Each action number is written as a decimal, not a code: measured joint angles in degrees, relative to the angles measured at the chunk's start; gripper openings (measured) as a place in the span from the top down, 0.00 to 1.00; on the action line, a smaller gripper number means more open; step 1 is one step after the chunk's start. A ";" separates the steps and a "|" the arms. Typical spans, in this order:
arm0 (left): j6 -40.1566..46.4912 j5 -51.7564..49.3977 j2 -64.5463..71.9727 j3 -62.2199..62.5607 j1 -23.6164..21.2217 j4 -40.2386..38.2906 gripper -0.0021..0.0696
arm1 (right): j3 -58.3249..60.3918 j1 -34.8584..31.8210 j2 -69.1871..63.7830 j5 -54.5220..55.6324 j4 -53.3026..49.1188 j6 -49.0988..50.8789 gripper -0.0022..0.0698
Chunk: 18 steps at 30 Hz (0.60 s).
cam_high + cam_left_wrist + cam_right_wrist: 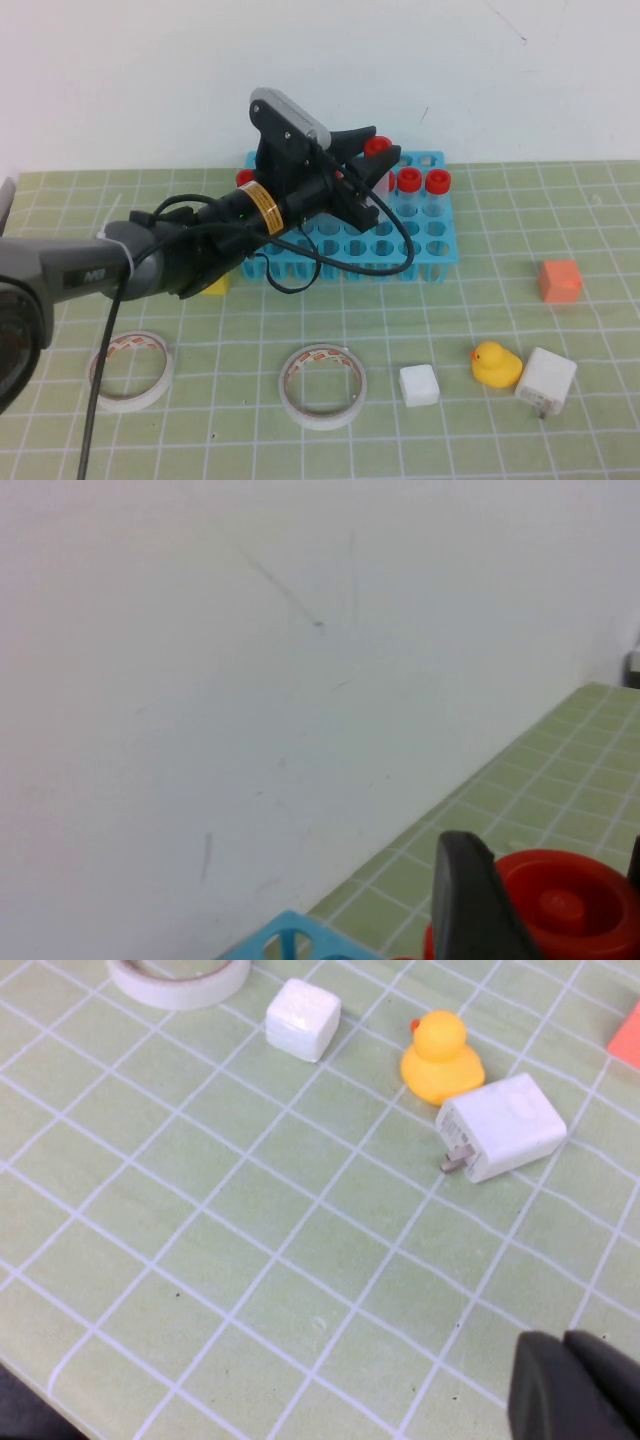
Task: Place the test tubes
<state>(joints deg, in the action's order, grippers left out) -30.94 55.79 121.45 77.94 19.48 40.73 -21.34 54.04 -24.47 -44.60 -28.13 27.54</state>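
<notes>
Above the rear rows of the blue rack (447, 245), the left hand (366, 155) is clamped on a red-capped test tube (565, 905), one finger (465, 900) pressed against each side of the cap. The tube appears to hang roughly upright, cap uppermost, with its long axis pointing down toward the rack; the arm hides most of its body and the well directly beneath it. Two seated tubes (424, 182) stand just beside the held one, on the rack's right side, and empty wells lie in the rows in front. The coming move is judged to be a straight descent along the tube's axis into a free well, so the lower tip must line up with the opening before release. The right hand (575, 1390), fingers together and empty, hangs over the near right part of the table (560, 200) by the yellow duck (440, 1050) and the white charger (505, 1125), well apart from the rack; the left arm is the nearer one.
</notes>
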 joint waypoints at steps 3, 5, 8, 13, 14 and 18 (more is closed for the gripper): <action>0.78 -0.13 0.82 0.13 0.00 -2.24 0.60 | 0.00 0.00 0.00 0.00 0.00 0.09 0.96; 0.87 -0.13 1.44 0.13 0.00 -2.51 0.60 | 0.00 0.00 0.00 0.00 0.00 0.09 0.96; 0.54 -0.13 2.45 0.75 0.00 -2.66 0.60 | 0.00 0.00 0.00 0.00 -0.12 0.23 0.96; -1.76 -0.13 4.96 4.28 0.00 -1.06 0.60 | 0.00 0.00 0.00 0.00 -0.12 0.23 0.96; -2.68 -0.13 5.39 5.32 0.00 -0.02 0.60 | 0.00 0.00 0.00 0.00 -0.22 0.23 0.96; -3.90 -0.13 6.62 8.59 0.00 3.53 0.60 | 0.00 0.00 0.00 0.00 -0.36 0.45 0.96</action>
<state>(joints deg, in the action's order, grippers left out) -34.84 55.65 128.06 86.53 19.48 44.26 -21.34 54.04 -24.47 -44.60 -28.48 27.99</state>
